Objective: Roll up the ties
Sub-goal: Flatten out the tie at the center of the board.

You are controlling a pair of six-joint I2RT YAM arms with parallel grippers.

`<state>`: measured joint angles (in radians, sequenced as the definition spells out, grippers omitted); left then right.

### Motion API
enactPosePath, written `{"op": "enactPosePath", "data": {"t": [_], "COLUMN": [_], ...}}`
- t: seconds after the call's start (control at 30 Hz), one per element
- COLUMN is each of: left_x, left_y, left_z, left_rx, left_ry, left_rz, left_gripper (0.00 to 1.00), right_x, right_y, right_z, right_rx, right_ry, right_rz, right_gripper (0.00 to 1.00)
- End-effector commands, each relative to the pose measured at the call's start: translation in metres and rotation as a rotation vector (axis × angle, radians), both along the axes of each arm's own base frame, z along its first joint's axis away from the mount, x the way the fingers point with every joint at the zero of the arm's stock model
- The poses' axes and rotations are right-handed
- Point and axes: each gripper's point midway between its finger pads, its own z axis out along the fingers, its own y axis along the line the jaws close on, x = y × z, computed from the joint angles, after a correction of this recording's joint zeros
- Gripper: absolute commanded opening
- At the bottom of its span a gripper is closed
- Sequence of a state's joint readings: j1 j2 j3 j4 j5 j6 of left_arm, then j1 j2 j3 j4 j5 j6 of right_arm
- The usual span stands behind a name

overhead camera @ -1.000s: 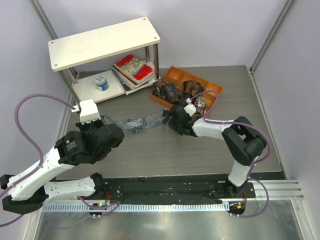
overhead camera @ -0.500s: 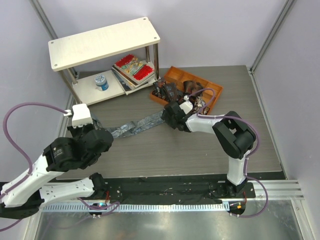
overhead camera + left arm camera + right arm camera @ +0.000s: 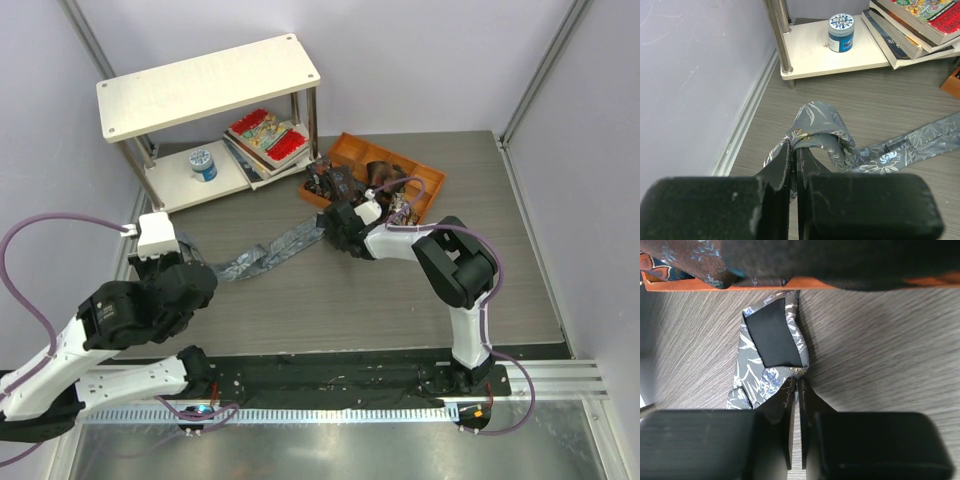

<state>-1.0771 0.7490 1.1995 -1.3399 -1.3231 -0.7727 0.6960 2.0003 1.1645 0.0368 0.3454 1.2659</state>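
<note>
Now left gripper and right gripper each clamp the tie; better keep it taut and flat while rolling.

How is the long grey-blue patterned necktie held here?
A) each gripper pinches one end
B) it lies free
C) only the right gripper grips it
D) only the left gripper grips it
A: the left gripper is shut on a looped end of the long grey-blue patterned necktie, and the right gripper is shut on its other end.
</note>
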Motion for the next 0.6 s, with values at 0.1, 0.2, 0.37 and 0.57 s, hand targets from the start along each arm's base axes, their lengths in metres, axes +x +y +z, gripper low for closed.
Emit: {"op": "enactPosePath", "data": {"t": [0.1, 0.2, 0.37, 0.57], "left_x": [0.001, 0.002, 0.003, 0.003], "left_y": [0.0, -0.003, -0.013, -0.028], "left_z": [0.004, 0.003, -0.002, -0.013], "left_rx": [-0.025, -0.019, -0.008, -0.061], "left_ry": [-0.024, -0.016, 0.019, 0.035], "left_rz": [-0.004, -0.018, -0.082, -0.172], "left_gripper": [0.02, 0.02, 0.02, 0.01], "right_x": [-0.017, -0.019, -0.051, -0.086], "right_y": [-0.011, -0.011, -0.027, -0.066], "right_z": [-0.034, -0.022, -0.011, 0.029], "right_rx": [-0.077, -0.043, 0.018, 0.077], "right_ry": [0.08, 0.055, 0.062, 0.005], "right_rz": [0.025, 0.022, 0.002, -0.07], "right_gripper": [0.01, 0.01, 0.01, 0.01]}}
